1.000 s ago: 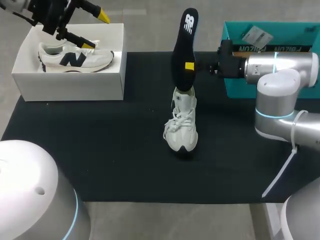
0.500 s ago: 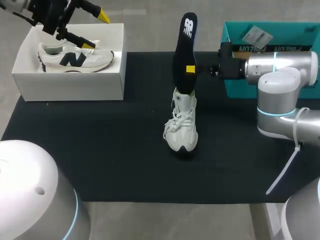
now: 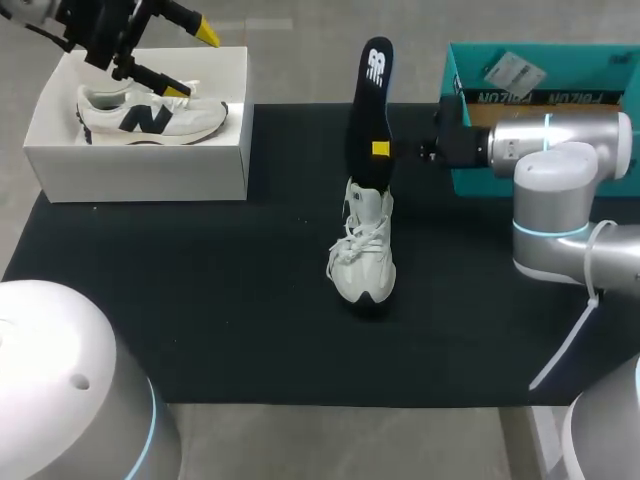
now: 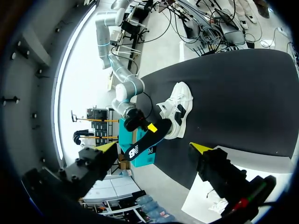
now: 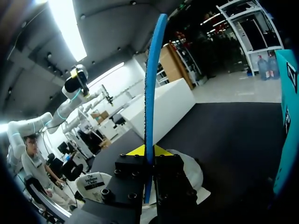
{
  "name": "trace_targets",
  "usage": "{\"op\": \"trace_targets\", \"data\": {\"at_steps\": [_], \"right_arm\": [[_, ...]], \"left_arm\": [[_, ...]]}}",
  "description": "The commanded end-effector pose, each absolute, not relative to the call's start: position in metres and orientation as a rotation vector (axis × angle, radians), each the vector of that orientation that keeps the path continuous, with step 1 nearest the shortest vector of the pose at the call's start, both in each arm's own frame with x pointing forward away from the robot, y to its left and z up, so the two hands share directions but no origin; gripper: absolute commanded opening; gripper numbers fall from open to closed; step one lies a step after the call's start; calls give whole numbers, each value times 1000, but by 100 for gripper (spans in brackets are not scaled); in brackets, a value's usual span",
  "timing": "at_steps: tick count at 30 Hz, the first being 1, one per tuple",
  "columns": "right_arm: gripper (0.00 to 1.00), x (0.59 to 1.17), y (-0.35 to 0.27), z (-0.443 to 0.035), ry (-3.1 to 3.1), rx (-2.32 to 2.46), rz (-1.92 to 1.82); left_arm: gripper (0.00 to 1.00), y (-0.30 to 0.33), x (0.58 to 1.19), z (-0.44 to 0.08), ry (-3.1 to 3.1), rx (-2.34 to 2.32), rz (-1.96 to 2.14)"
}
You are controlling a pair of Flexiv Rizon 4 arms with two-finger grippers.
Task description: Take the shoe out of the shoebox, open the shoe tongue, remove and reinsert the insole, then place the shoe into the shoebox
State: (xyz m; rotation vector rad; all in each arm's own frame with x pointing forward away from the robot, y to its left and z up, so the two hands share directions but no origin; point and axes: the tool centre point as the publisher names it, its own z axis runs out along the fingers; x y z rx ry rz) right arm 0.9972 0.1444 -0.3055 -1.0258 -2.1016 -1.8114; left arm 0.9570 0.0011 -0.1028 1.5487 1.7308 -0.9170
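Sinking a little lower over the shoe (image 3: 365, 245) on the bench (image 3: 200, 300), the insole (image 3: 370, 100) clamped upright in the right tool (image 3: 380, 150) nears reinsertion, while the left tool (image 3: 192, 63) hangs wide above the shoebox (image 3: 140, 170).

A shoe (image 3: 362, 245) stands mid tabletop (image 3: 200, 300), the insole (image 3: 368, 100) upright over its heel. The shoebox (image 3: 140, 172) sits back left with another shoe (image 3: 150, 115) inside; a bin (image 3: 575, 60) sits back right.

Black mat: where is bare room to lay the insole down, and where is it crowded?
Bare: the black mat between the white shoebox and the shoe, and the strip along its near edge. A smaller patch lies between shoe and right arm. Crowded: over the shoe, where the right gripper holds the insole.
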Motion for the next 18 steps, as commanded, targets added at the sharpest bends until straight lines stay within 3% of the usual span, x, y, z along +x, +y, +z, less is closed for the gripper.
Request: {"op": "trace_targets", "data": {"at_steps": [1, 18], "right_arm": [[0, 993, 150, -313, -2096, -1033, -1819], [0, 965, 157, -338, -2115, -1023, -1828]], "left_arm": [[100, 1, 958, -102, 1734, 1553, -915], [100, 1, 958, -102, 1734, 1553, -915]]}}
